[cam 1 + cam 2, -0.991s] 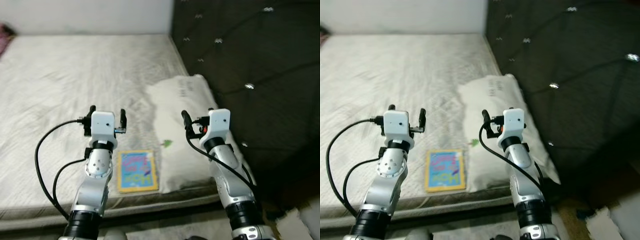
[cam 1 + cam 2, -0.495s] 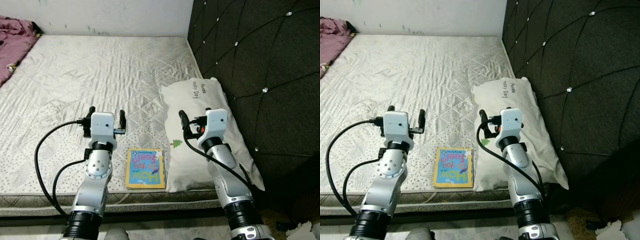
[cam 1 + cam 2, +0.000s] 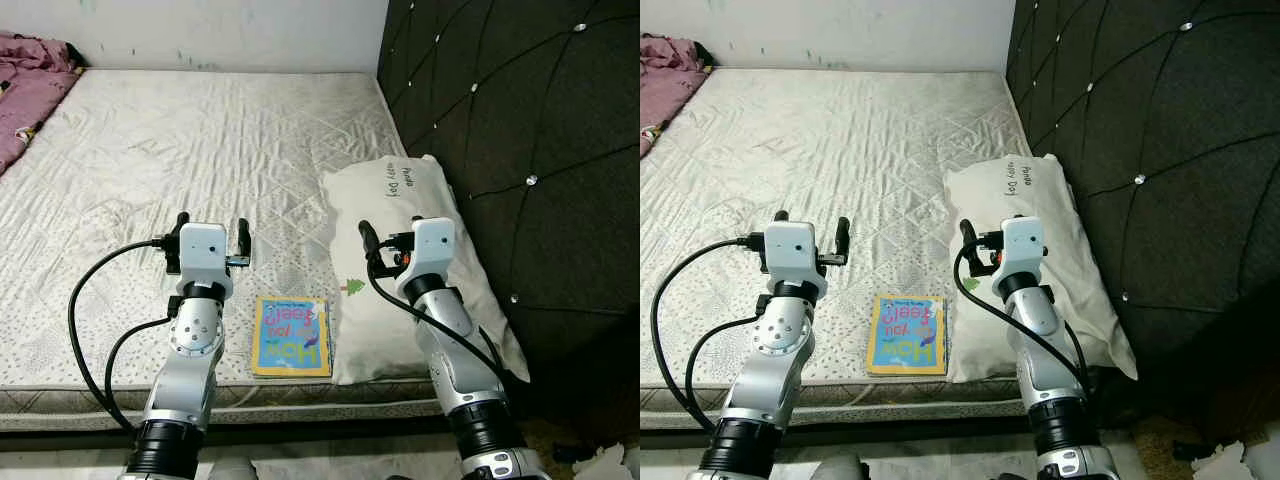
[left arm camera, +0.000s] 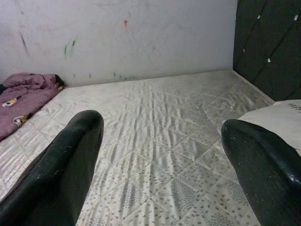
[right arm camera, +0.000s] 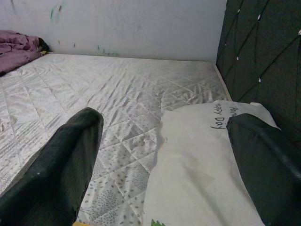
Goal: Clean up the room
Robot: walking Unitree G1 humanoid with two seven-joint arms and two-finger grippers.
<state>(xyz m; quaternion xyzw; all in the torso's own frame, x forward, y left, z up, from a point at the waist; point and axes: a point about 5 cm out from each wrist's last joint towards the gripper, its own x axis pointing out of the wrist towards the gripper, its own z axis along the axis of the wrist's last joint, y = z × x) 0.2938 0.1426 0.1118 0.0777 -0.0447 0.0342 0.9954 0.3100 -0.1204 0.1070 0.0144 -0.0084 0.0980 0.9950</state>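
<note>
**Both grippers hovering apart over the mattress edge**

A children's book (image 3: 291, 336), its cover reading "How … You Feel?", is lying flat on the quilted mattress (image 3: 200, 140), just beside the white pillow (image 3: 405, 260), whose print is reading "Happy Day". The left gripper (image 3: 210, 228) is hanging above the mattress beside the book, fingers spread and gripping nothing. The right gripper (image 3: 990, 237) is hovering over the pillow, its fingers likewise wide apart.

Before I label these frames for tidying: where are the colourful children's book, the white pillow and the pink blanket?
colourful children's book (image 3: 291, 336), left eye view, cover centre.
white pillow (image 3: 400, 205), left eye view, upper part.
pink blanket (image 3: 28, 100), left eye view, middle folds.
</note>
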